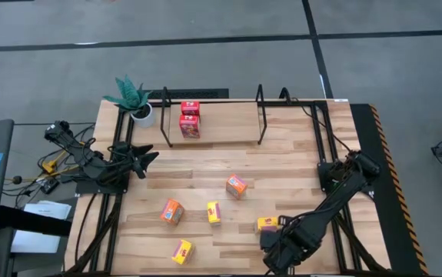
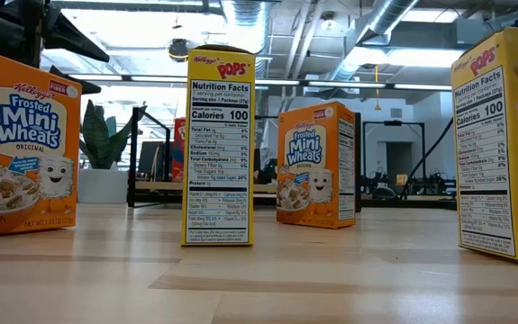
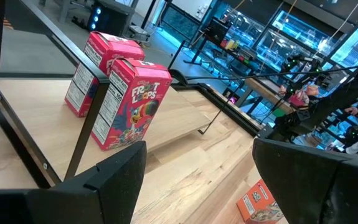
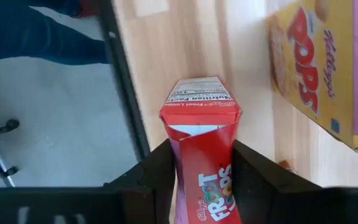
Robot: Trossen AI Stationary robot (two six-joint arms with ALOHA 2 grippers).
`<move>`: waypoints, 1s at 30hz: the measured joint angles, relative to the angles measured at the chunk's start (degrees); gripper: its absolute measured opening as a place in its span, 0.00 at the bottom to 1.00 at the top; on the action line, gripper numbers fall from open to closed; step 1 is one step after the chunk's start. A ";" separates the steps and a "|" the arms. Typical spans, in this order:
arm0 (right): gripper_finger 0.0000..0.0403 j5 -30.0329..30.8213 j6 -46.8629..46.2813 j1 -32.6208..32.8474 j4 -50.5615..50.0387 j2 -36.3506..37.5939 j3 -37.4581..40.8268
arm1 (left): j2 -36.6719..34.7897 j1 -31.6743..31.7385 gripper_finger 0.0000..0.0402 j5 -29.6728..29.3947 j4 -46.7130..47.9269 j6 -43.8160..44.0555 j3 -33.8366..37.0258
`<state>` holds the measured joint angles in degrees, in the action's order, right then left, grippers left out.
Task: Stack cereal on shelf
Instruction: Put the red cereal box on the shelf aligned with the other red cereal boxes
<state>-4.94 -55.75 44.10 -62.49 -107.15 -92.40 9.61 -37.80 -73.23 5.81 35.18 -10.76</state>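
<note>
Low in the right wrist view the right gripper [image 4: 205,171] has its jaws pinching a red cereal box [image 4: 203,134] by its two broad faces, the box sitting squarely between the fingers with its top flap facing up toward the camera. That grip looks chosen so the box can be carried upright and set down on its base. In the high view this gripper [image 1: 276,235] sits at the lower right of the frame, beside a yellow box [image 1: 267,224].

The shelf [image 1: 213,123] stands at the upper centre of the table [image 1: 282,154], and two red boxes [image 1: 189,120] already stand at its left end, one behind the other (a tidy row by colour seems to be the aim).

The left gripper [image 3: 197,180] waits at the table's left edge with its jaws spread and nothing between them, facing the shelf.

Orange and yellow boxes [image 1: 205,211] remain scattered across the lower middle of the table.
</note>
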 joint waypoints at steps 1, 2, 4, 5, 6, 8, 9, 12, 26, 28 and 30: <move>0.38 -0.18 0.53 0.00 0.00 0.00 -0.71 | 0.00 0.00 0.71 0.02 0.01 0.00 0.00; 0.38 -0.31 0.99 -0.11 -0.34 0.00 -1.45 | 0.00 0.00 0.71 0.00 0.01 -0.02 0.00; 0.38 -1.29 2.49 -0.63 -1.63 0.00 -3.19 | 0.00 0.00 0.71 0.01 0.01 -0.02 0.00; 0.38 -1.87 3.49 -0.96 -2.65 0.00 -4.45 | 0.00 0.00 0.71 0.02 0.02 0.00 0.00; 0.39 -2.40 4.70 -1.37 -3.97 0.00 -5.74 | 0.00 0.00 0.71 0.02 0.01 -0.01 0.00; 0.39 -2.76 7.65 -2.44 -7.92 0.00 -8.83 | 0.00 0.00 0.71 0.02 0.01 0.00 0.00; 0.40 -2.76 9.38 -3.03 -10.17 0.00 -10.52 | 0.00 0.02 0.71 0.02 0.01 0.11 0.00; 0.39 -2.72 14.97 -5.50 -16.96 0.01 -16.32 | 0.00 0.02 0.71 0.35 -0.01 0.92 0.00; 0.38 8.48 44.65 -24.50 -27.35 0.07 -35.86 | 0.00 0.01 0.71 0.79 -0.03 1.05 0.00; 0.39 9.24 48.66 -27.92 -27.43 0.07 -36.33 | -0.01 0.00 0.71 0.77 -0.03 1.05 0.00; 0.39 9.66 53.05 -31.26 -27.39 0.07 -36.69 | -0.02 0.01 0.71 0.76 -0.03 1.05 0.00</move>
<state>4.71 -2.70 12.83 -89.89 -107.09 -129.09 9.59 -37.79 -72.47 5.78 36.23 -10.76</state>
